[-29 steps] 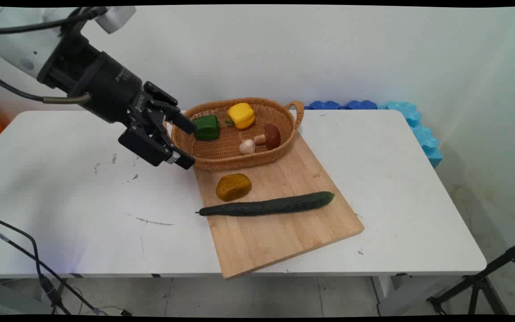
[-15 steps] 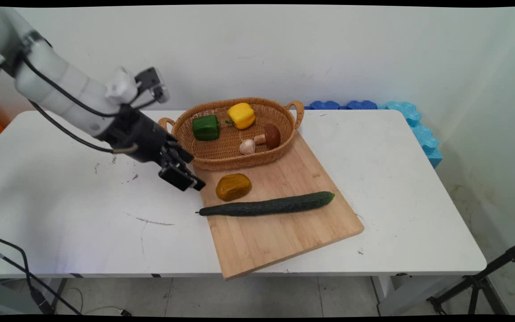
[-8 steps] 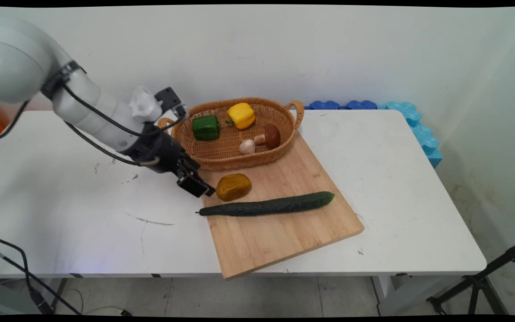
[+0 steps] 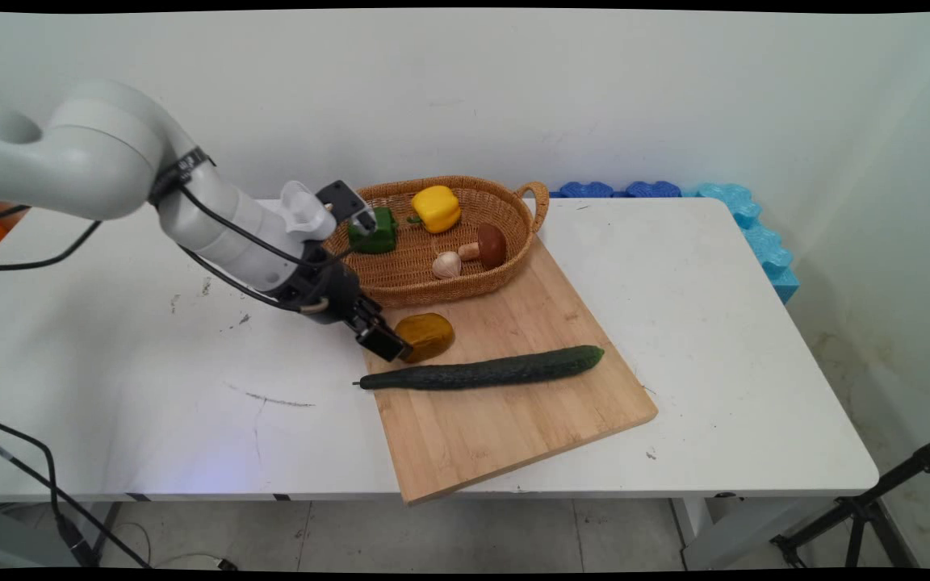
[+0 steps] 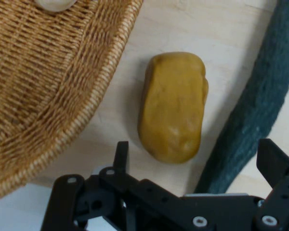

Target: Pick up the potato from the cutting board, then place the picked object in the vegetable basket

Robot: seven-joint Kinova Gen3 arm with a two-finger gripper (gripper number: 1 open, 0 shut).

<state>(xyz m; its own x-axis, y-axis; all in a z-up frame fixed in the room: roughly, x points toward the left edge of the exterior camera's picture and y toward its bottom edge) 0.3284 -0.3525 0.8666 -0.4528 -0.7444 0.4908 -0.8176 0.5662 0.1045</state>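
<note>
We see our claw (image 5: 195,161) spread wide at the potato's (image 5: 172,106) near end, not yet touching it. The potato lies ungrasped on the cutting board (image 4: 513,411), between the basket (image 4: 400,278) and the cucumber (image 4: 481,372). Nothing is lifted.

Count, all relative to the wicker basket (image 4: 400,278): one basket, holding two bell peppers, one green (image 4: 376,232) and one yellow (image 4: 435,207), one brown mushroom (image 4: 490,245) and one garlic bulb (image 4: 446,264). In front of the basket: one cutting board (image 4: 505,411), bearing one potato (image 4: 426,336) and one cucumber (image 4: 481,370).
</note>
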